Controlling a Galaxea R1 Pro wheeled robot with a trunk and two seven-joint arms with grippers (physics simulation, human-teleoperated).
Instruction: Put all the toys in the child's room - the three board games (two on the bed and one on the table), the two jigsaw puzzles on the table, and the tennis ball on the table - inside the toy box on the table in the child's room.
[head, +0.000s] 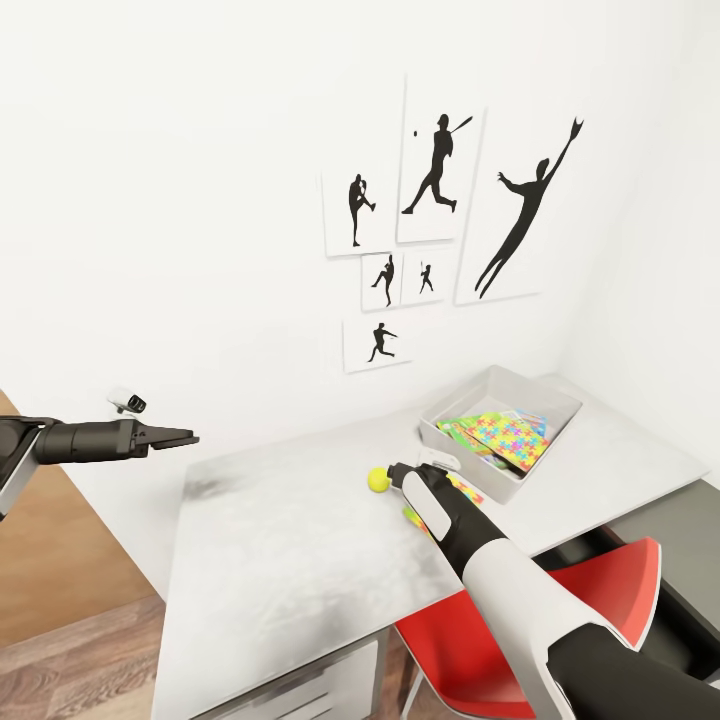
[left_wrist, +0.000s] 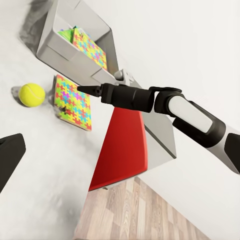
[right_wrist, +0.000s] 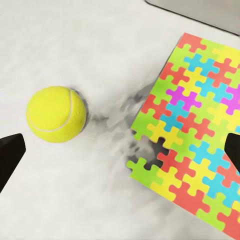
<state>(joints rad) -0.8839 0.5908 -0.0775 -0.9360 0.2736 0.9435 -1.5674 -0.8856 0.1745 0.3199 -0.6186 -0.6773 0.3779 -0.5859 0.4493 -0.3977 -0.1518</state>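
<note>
While the right gripper (right_wrist: 120, 150) hovers with jaws spread between small yellow-green tennis ball (right_wrist: 56, 114) and multicoloured jigsaw puzzle (right_wrist: 192, 145), the left gripper's (head: 180, 437) jaws look open; descending off-centre would probably roll the ball across the white table (head: 300, 540).

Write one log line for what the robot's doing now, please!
right gripper: open over table | tennis ball, jigsaw puzzle: on table | toy box: holds puzzle | left gripper: idle
</note>
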